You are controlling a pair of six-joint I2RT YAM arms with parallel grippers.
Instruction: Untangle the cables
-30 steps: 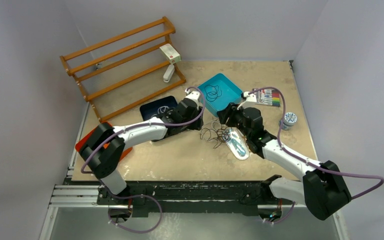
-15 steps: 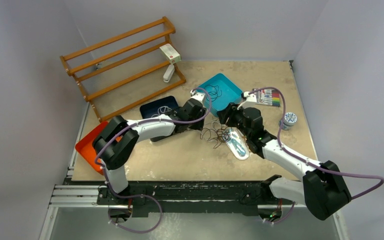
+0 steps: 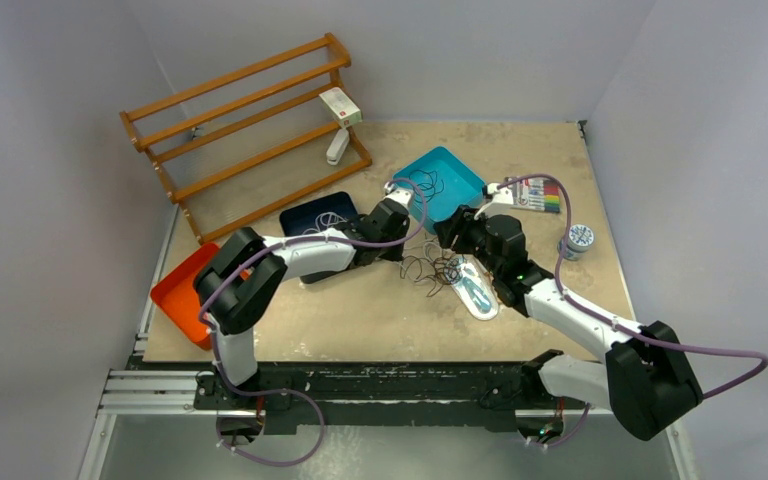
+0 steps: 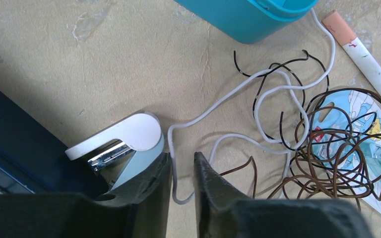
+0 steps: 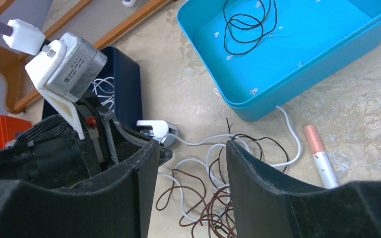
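The white cable [image 4: 228, 95] has a bend running lengthwise between the left gripper's [image 4: 182, 173] narrow-set, not yet pinching fingers at lower centre, while the cable tangle [image 4: 327, 148] lies on the counter [image 4: 129, 59] to their right, under the right gripper's [image 5: 191, 148] wide, empty fingers.

The table [image 4: 104, 54] looked rough and chalky. The blue tub [image 5: 302, 82] was smooth plastic. The stapler [image 4: 129, 136] had shiny white plastic and bright metal. The rack [image 3: 235, 79] was glossy wood. The white cable [image 4: 218, 102] looked smooth and rubbery.
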